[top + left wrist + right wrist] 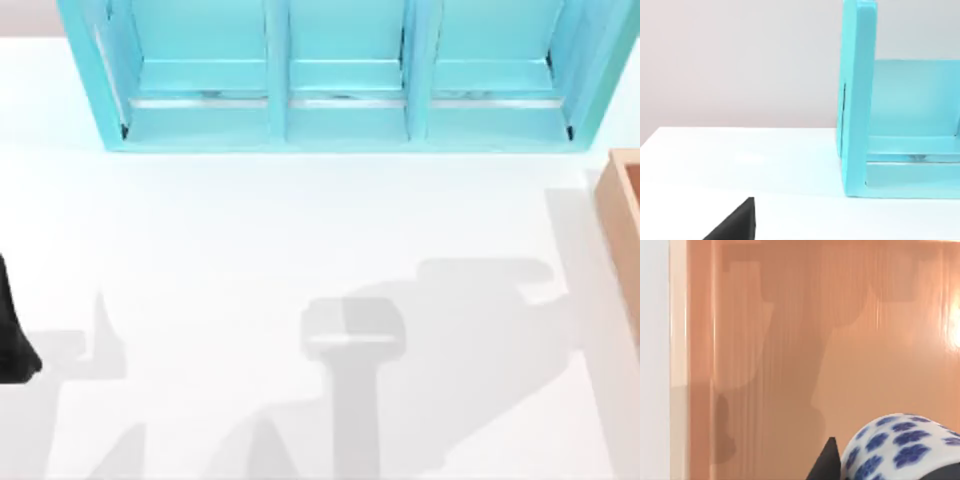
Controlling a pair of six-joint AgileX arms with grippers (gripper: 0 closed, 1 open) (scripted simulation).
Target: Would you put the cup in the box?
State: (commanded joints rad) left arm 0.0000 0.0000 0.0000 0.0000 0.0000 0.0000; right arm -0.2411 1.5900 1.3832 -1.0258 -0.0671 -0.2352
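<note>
Your right gripper shows in its wrist view as a dark fingertip pressed against the side of the cup, with another dark part at the cup's other side near the frame corner. The fingers look closed on the cup and carrying it, though you see very little of them. The cup is white with blue flower marks, and you see its rounded side. It hangs over the inside of the box, apart from the floor, whose tan-orange wood grain lies below it. The arm's shadow falls across that floor. One thick wall of the box runs along one edge of that view, with the white table beyond it.

From above, you see one corner of the box at the right edge of the table, well to the right of the middle. Broad grey shadows of an arm lie on the table between the centre and the box.

Your left arm is parked at the left edge of the top view, a dark shape low on that side. In its wrist view a black wedge of the left gripper pokes in; you cannot tell whether its fingers are apart or together.

At the far side of the table stands a teal shelf with three compartments. The left wrist view shows one end wall of the shelf and part of one compartment
</note>
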